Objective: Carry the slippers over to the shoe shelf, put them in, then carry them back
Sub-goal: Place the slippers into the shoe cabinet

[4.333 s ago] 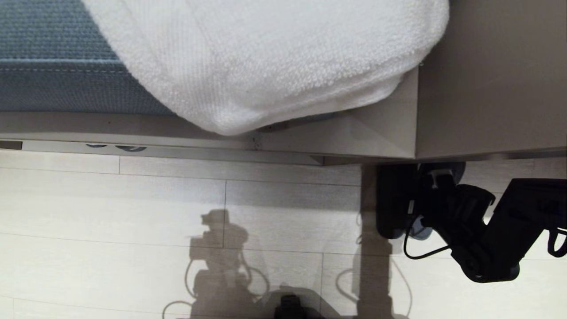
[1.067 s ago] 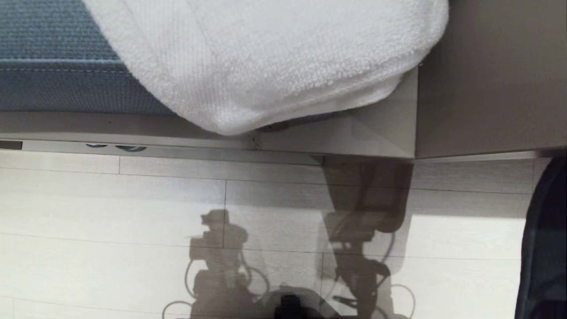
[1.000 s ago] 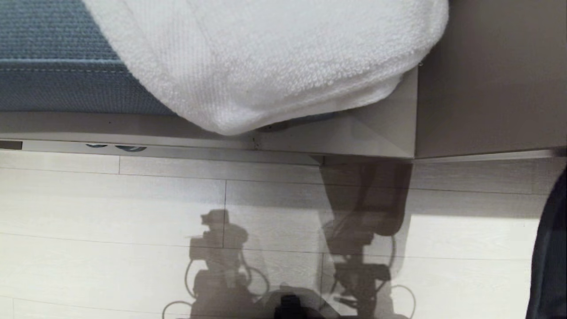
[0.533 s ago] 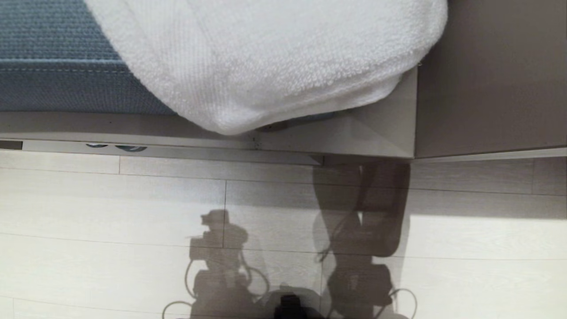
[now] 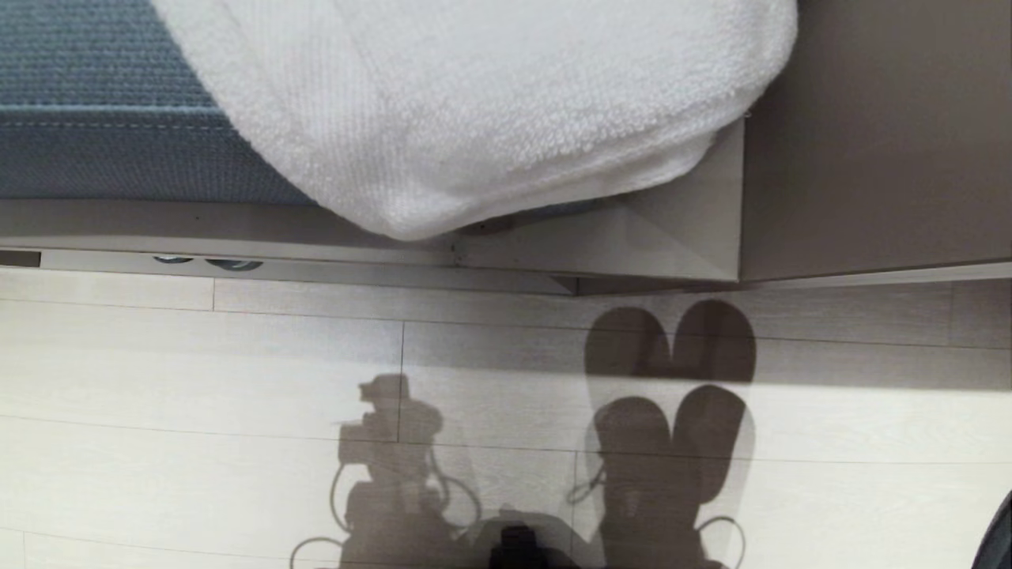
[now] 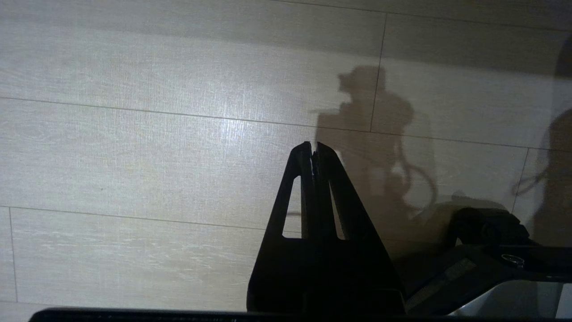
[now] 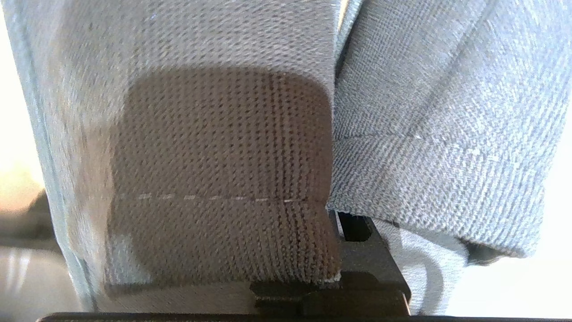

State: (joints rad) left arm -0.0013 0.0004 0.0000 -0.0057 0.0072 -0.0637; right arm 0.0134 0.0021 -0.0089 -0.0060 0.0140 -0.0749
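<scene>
Presently, the slippers (image 7: 223, 147) are seen pressed close against the right wrist camera, grey woven fabric with stitched hems, clamped in the right gripper (image 7: 339, 268), whose jaws are closed on them. Their paired shadow (image 5: 672, 379) is cast on the pale plank floor (image 5: 198, 371) beside the cabinet (image 5: 870, 142). The left gripper (image 6: 314, 154) is closed and empty above the floor.

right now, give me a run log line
right gripper: shut on slippers | left gripper: shut, over floor

Head camera looks down at floor (image 5: 237, 379); left wrist view shares it.
</scene>
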